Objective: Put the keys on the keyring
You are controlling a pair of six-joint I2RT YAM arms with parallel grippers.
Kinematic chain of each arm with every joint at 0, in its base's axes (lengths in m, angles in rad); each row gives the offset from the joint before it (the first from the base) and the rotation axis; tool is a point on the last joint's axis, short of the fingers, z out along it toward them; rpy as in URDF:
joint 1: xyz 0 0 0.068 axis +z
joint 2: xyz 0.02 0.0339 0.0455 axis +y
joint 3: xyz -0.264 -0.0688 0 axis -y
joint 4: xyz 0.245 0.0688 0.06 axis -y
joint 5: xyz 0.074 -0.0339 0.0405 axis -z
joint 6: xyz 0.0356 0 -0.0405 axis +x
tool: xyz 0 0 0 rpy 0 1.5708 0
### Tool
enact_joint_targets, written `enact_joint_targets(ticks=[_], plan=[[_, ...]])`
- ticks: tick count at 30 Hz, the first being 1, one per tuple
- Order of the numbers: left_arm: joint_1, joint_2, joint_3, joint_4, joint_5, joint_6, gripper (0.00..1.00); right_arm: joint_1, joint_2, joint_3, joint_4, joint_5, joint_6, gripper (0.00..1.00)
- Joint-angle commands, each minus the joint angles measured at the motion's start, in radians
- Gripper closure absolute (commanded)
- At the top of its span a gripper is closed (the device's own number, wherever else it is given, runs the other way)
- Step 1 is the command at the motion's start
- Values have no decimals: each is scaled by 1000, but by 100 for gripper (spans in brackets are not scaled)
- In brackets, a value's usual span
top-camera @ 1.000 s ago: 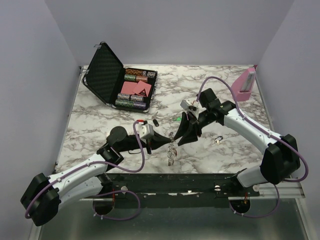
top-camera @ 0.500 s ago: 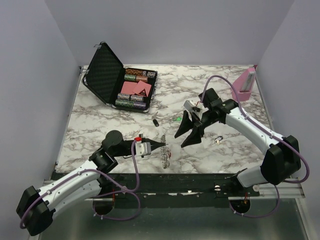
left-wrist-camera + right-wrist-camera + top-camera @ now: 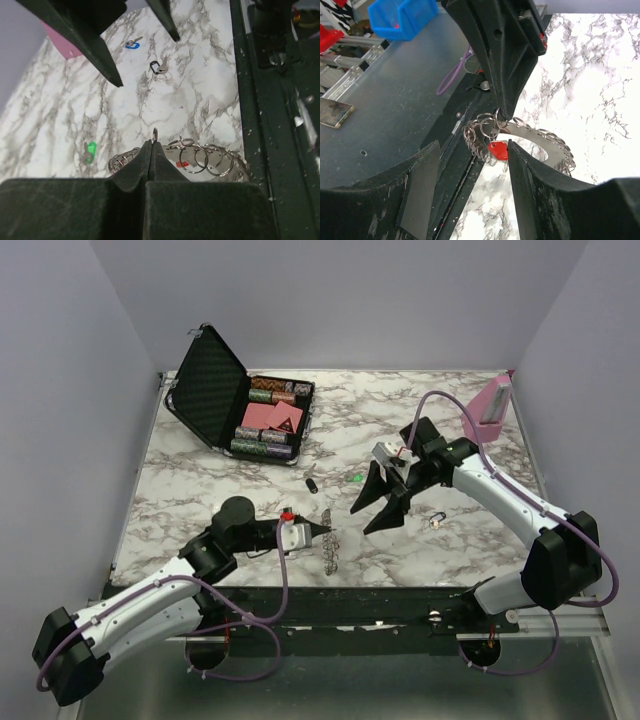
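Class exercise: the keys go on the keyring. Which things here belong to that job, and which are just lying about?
Job: keyring, with red key, pinched by left gripper; green key; black key; blue key; open right gripper.
Lying about: chip case; pink stand.

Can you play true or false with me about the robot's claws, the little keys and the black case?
The left claw is pinching the keyring. True.
The right claw is holding the green key. False: that claw is open and empty, and the green key lies on the table.
A red key is on the keyring. True.
The black case is closed. False: its lid stands open.
The blue key is on the keyring. False: it lies loose on the table, away from the keyring.
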Motion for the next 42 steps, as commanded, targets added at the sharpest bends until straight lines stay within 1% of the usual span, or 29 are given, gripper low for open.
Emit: enact_joint_targets(ticks=[1,2,5,7,11,13,19,27,30,32,38,42], plan=[[1,66,87,90,-55,-434,100,-4,-13,-17,-77,-65,-132,35],[3,67,69,142,-58,-521,100,-4,-14,-18,-76,-71,-132,35],[6,61,-3,306,-75,-694,100,-4,-14,-18,-77,-82,-134,35],[6,66,-54,463,-98,-821,100,-4,-16,-17,-79,-82,-134,35],[6,83,-92,574,-132,-927,100,-4,-19,-15,-64,-85,-111,36],[6,95,-98,606,-137,-949,100,-4,-19,-18,-44,-88,-88,35],[6,127,-74,606,-133,-990,100,-4,-23,-34,33,-100,3,36],[6,188,-75,672,-152,-1071,100,-6,-25,-43,119,-122,122,42],[6,207,-72,689,-155,-1078,100,-3,-26,-52,165,-139,179,46],[6,216,-69,698,-156,-1078,100,-3,-25,-58,189,-153,208,47],[4,234,-61,707,-146,-1075,100,11,-20,-77,248,-148,268,48],[4,241,-66,710,-152,-1075,100,26,-17,-78,249,-159,271,48]])
